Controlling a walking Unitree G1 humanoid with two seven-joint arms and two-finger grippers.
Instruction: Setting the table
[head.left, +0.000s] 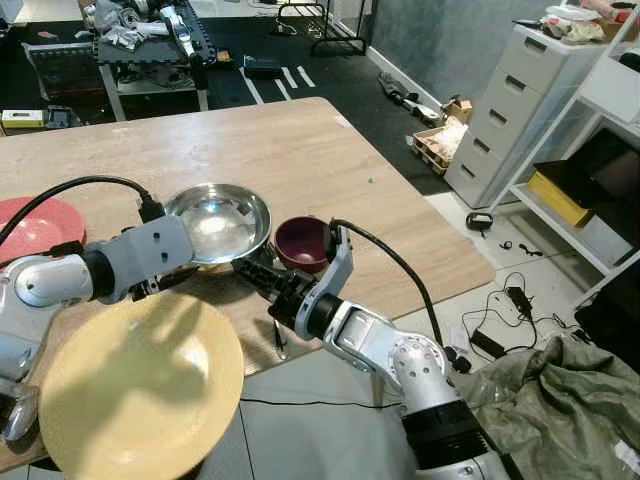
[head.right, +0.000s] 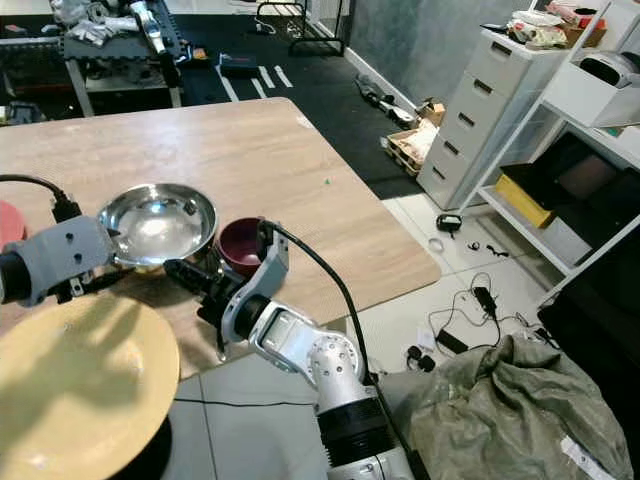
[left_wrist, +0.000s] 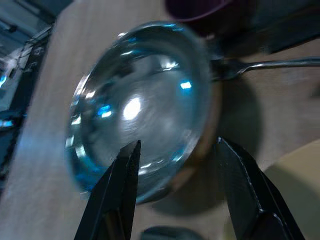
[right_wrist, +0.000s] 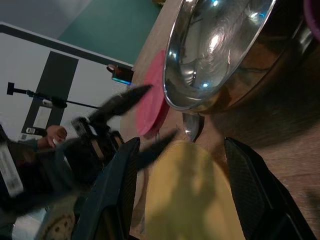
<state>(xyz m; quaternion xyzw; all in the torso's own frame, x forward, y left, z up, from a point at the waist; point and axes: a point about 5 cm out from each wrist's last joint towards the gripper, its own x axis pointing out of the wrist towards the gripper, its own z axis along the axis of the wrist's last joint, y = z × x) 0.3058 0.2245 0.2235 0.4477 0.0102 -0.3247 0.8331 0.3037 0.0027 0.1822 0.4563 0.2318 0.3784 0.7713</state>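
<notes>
Yellow plate (head.left: 140, 385) sits at the tabletop's (head.left: 260, 140) near edge, overhanging it. Just behind, the left end effector (left_wrist: 175, 155) hovers w/ fingers spread apart at the near rim of the steel bowl (head.left: 218, 222); looks like it isn't touching, though the blur makes that unsure. Right end effector (right_wrist: 175, 150) is low beside the bowl, fingers also apart, gripping nothing. Maroon bowl (head.left: 303, 243) sits just beside the steel one, toward the right edge. Red plate (head.left: 38, 226) lies at the left edge.
</notes>
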